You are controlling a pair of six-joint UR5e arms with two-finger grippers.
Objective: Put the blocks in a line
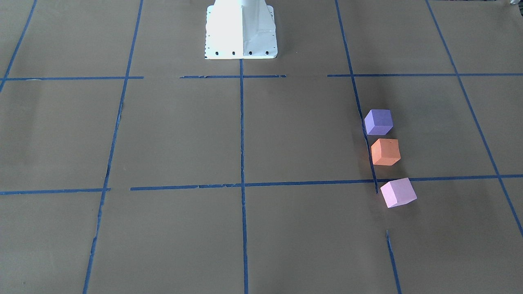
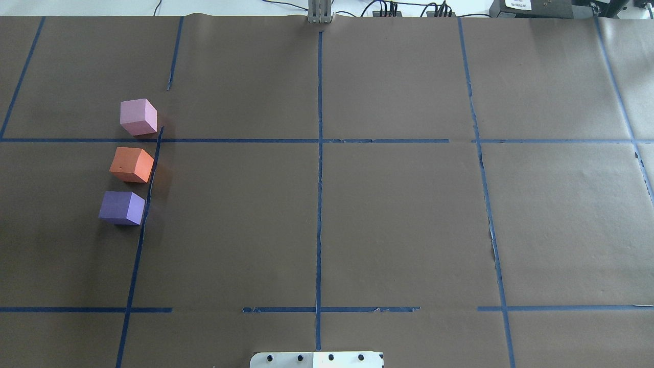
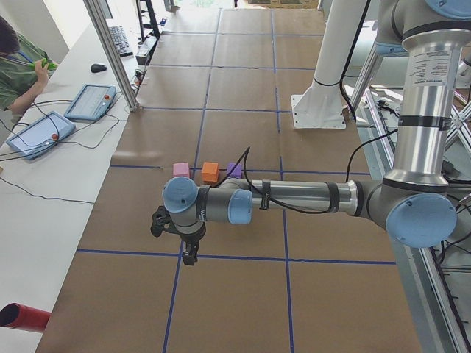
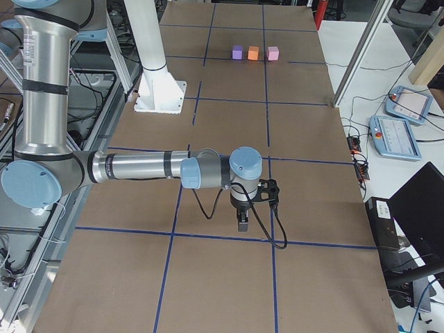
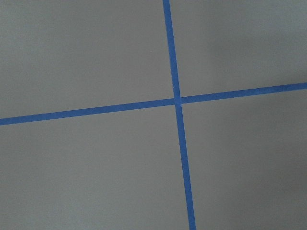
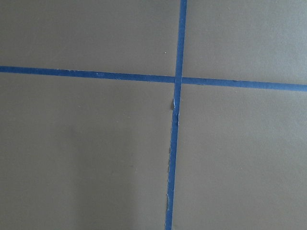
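Note:
Three cubes stand in a row on the brown table, on the robot's left side: the purple block [image 2: 121,207] nearest the robot, the orange block [image 2: 131,164] in the middle, the pink block [image 2: 138,117] farthest. They show again in the front view as purple [image 1: 378,121], orange [image 1: 385,152] and pink [image 1: 398,192]. Small gaps separate them. My left gripper [image 3: 190,254] hangs above the table's left end, away from the blocks. My right gripper [image 4: 241,222] hangs above the right end. I cannot tell whether either is open or shut. The wrist views show only paper and tape.
Blue tape lines [image 2: 320,153] form a grid on the brown paper. The white robot base [image 1: 241,28] stands at the table's near middle. Teach pendants [image 3: 37,134] lie on the white side table where a person sits. Cables and boxes line the far edge [image 2: 536,6].

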